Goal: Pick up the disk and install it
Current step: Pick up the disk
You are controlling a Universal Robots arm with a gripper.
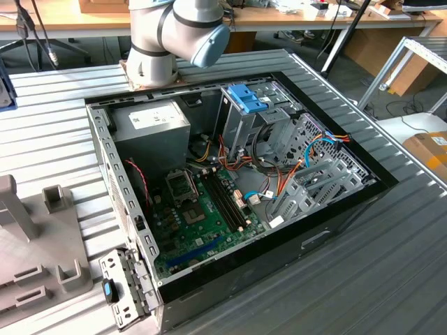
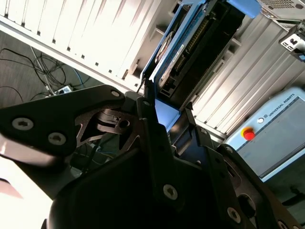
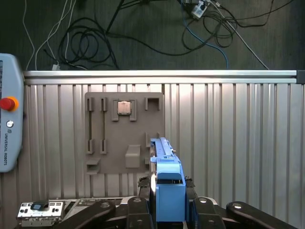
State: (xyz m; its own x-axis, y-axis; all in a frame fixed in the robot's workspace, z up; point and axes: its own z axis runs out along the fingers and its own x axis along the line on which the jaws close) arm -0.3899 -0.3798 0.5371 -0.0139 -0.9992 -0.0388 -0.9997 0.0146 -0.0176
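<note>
In both wrist views my gripper point(image 3: 167, 193) point(image 2: 169, 117) is shut on the disk point(image 3: 164, 179) point(image 2: 190, 45). The disk is a flat black drive with bright blue rails, held on edge between the two black fingers point(image 2: 151, 129) and sticking out past them. It hangs in the air above the ribbed metal table point(image 3: 228, 133). In the exterior view the open computer case point(image 1: 105, 146) lies on that table. A tall grey drive cage point(image 1: 237, 122) topped by a blue clip stands at the case's far side. The arm's base point(image 1: 150, 66) stands behind the case.
A grey fixture plate point(image 3: 125, 133) holding a small chip lies on the table below the disk. A control pendant with a red button point(image 3: 7, 124) rests beside it. Cables cover the floor past the table's edge. A loose bracket point(image 1: 122, 286) leans at the case's near corner.
</note>
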